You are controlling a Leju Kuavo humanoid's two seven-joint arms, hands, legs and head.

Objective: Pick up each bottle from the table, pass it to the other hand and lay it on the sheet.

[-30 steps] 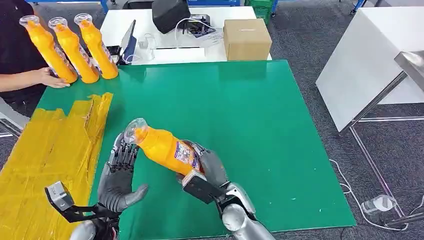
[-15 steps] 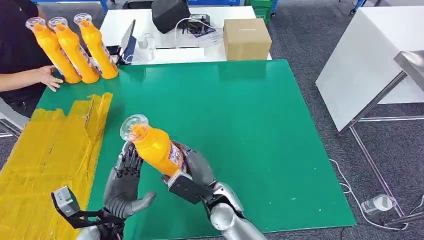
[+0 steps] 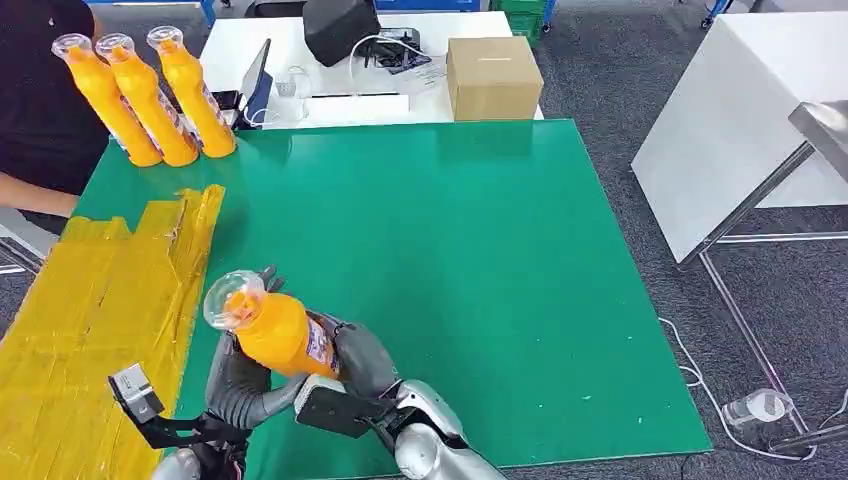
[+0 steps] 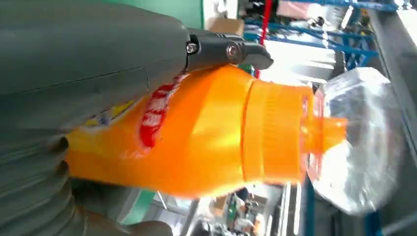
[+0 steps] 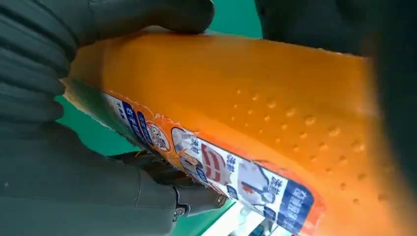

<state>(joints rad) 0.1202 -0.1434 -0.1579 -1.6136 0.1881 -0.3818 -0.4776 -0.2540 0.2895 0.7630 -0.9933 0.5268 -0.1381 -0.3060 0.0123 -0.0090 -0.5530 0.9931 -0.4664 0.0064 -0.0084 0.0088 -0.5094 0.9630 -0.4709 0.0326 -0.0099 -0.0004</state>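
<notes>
Near the front edge of the green table top, toward its left side, an orange plastic bottle with a clear domed cap is held off the surface, tilted with the cap pointing up and to the left. The right hand is wrapped around the bottle's lower body, where the printed label sits — the right wrist view shows the grey thumb pressed on the orange wall and dark fingers curled under the label. The left hand is closed around the same bottle from the other side, its fingers passing behind and beneath the body; in the left wrist view its grey thumb lies along the bottle just behind the ribbed orange collar. So both hands grip the one bottle at once. Just left of them, along the table's left edge, lies the crinkled yellow sheet, which runs from the front edge toward the far left corner. At that far left corner stand three more orange bottles with clear caps, upright and close together in a row. A person's forearm shows just beyond the left edge. Behind the far edge, a white table carries a brown cardboard box.
</notes>
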